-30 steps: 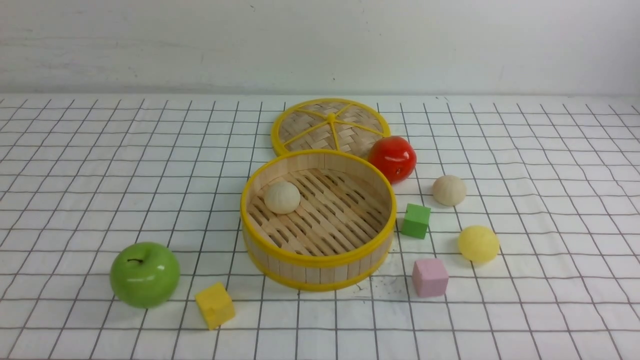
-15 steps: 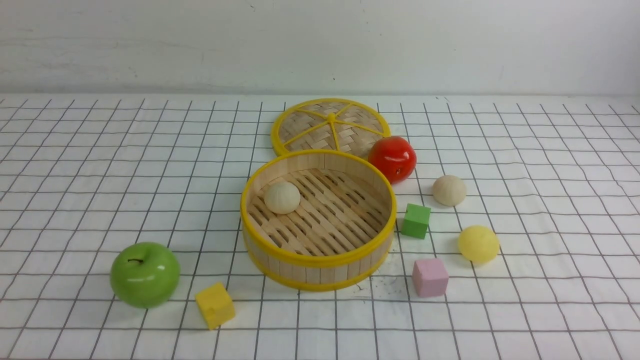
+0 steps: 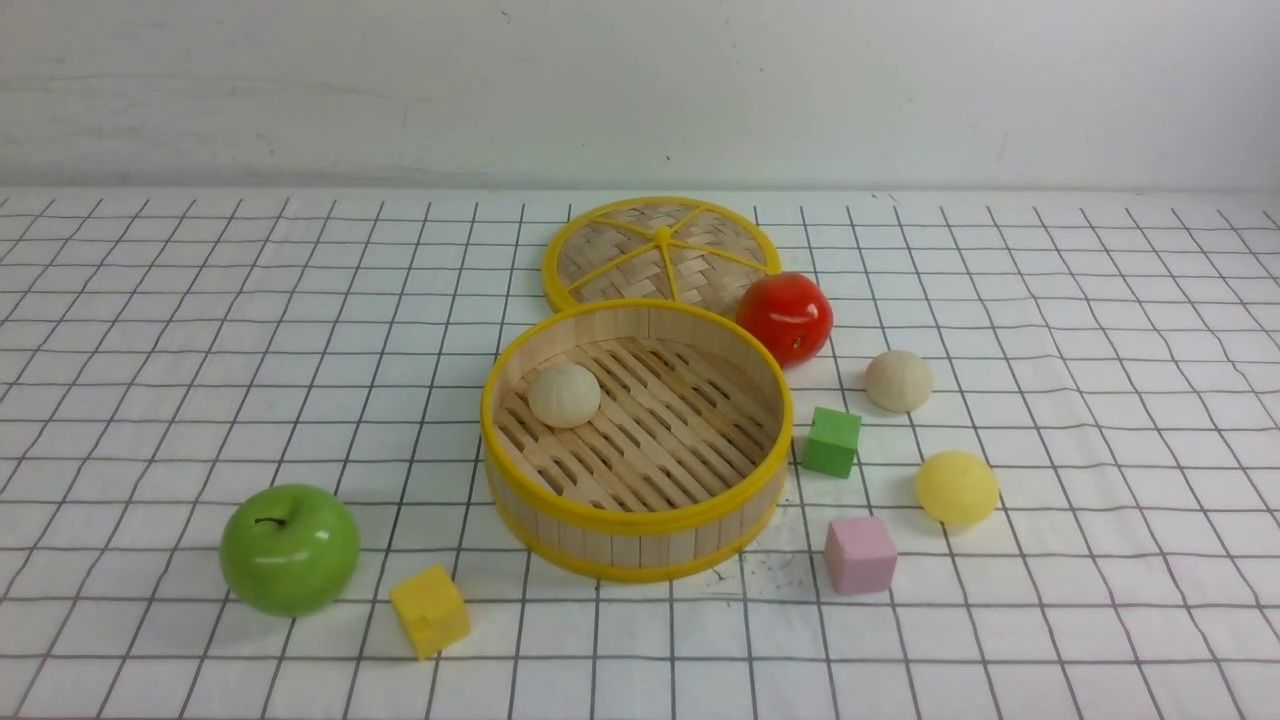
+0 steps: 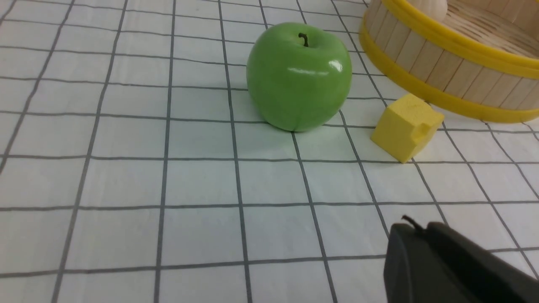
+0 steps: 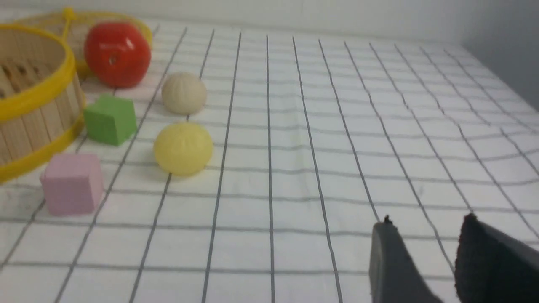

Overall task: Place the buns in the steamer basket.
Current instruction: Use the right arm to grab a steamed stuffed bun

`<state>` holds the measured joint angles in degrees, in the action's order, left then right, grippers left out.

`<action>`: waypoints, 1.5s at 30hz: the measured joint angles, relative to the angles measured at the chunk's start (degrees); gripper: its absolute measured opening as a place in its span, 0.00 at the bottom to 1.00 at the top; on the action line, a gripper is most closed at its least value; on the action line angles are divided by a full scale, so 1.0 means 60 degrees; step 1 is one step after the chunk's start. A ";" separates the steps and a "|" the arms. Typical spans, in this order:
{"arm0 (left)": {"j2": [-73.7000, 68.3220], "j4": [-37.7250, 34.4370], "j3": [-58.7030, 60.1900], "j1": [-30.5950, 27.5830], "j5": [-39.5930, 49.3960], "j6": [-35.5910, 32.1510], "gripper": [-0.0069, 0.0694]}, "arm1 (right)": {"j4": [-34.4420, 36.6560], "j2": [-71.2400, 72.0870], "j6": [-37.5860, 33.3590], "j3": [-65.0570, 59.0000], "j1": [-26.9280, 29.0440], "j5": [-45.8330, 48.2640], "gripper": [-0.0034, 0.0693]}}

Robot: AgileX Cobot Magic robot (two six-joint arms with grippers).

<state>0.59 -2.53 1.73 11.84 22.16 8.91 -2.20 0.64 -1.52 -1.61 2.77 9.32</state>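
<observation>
The steamer basket (image 3: 636, 520) stands mid-table with one cream bun (image 3: 564, 394) on its slatted floor at the left. A second cream bun (image 3: 898, 380) and a pale yellow bun (image 3: 957, 487) lie on the cloth to the basket's right. Neither arm shows in the front view. In the right wrist view my right gripper (image 5: 427, 223) is open and empty, well short of the yellow bun (image 5: 183, 148) and the cream bun (image 5: 184, 93). My left gripper (image 4: 419, 229) has its fingers together, holding nothing, above bare cloth well short of the basket.
A green apple (image 3: 289, 548) and a yellow cube (image 3: 430, 610) lie front left of the basket. A red fruit (image 3: 785, 316), a green cube (image 3: 832, 441) and a pink cube (image 3: 860, 554) sit to its right among the buns. The woven lid (image 3: 660, 250) lies behind it.
</observation>
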 joint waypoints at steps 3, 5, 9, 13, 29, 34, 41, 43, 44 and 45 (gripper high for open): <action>0.0000 0.0000 0.0000 0.0000 0.0000 0.0000 0.14 | 0.0111 0.0000 0.0000 0.0000 0.0000 -0.1124 0.38; 0.0000 0.0000 0.0000 0.0000 0.0007 0.0000 0.14 | 0.0192 0.0000 0.0000 0.0000 0.0000 -0.2059 0.38; 0.0000 0.0000 0.0000 0.0000 0.0007 0.0000 0.14 | 0.0209 0.0000 0.0009 0.0000 0.0000 -0.3671 0.38; 0.0000 0.0000 0.0000 0.0000 0.0007 0.0000 0.14 | 0.0209 0.0000 0.0185 0.0000 0.0000 -0.5090 0.38; 0.0000 -0.0004 0.0000 0.0000 0.0007 0.0000 0.16 | 0.2429 -0.2993 0.1157 0.4347 0.0000 -0.2642 0.38; 0.0000 -0.0004 0.0000 0.0000 0.0007 0.0000 0.17 | 0.2168 -0.5032 0.1157 0.6077 0.0000 -0.0479 0.38; 0.0000 -0.0004 0.0000 0.0000 0.0007 0.0000 0.18 | 0.1659 -0.8248 0.1417 0.6908 0.0000 0.0032 0.38; 0.0000 -0.0004 0.0000 0.0000 0.0007 0.0000 0.18 | 0.1898 -0.9052 0.1711 0.6930 -0.0111 -0.0191 0.38; 0.0000 -0.0004 0.0000 0.0000 0.0007 0.0000 0.18 | 0.1963 -0.9513 0.1802 0.6966 -0.0254 -0.0212 0.38; 0.0000 -0.0004 0.0000 0.0000 0.0007 0.0000 0.18 | 0.2006 -0.9983 0.1818 0.7022 -0.0401 -0.0165 0.38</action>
<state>0.59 -2.56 1.73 11.84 22.20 8.91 9.83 -59.26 9.39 40.52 0.37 8.33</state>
